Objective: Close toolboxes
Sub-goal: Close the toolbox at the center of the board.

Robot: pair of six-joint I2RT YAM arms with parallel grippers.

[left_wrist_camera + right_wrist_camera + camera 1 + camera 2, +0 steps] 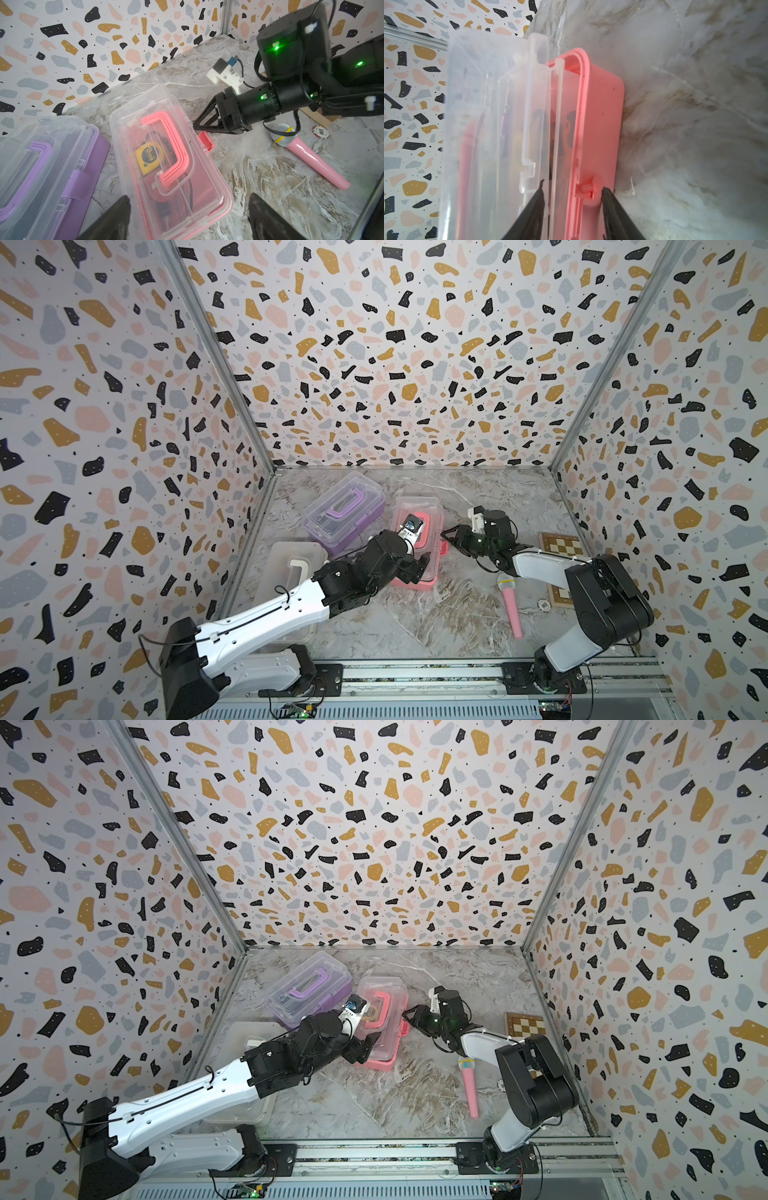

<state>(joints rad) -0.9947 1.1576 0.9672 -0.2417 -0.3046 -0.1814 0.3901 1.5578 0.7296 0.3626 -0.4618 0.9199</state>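
Between your right gripper's (572, 204) half-spread fingers sits the latch edge of the clear-lidded pink plastic toolbox (166, 153), ready for pinching, while your left gripper (189, 216) hangs released above its near end.

The left arm (266, 614) covers most of the white toolbox (282, 564) in both top views; the purple toolbox (41, 166) runs off the left wrist picture's edge, and the poker chip (321, 132) reads 100 in the left wrist picture
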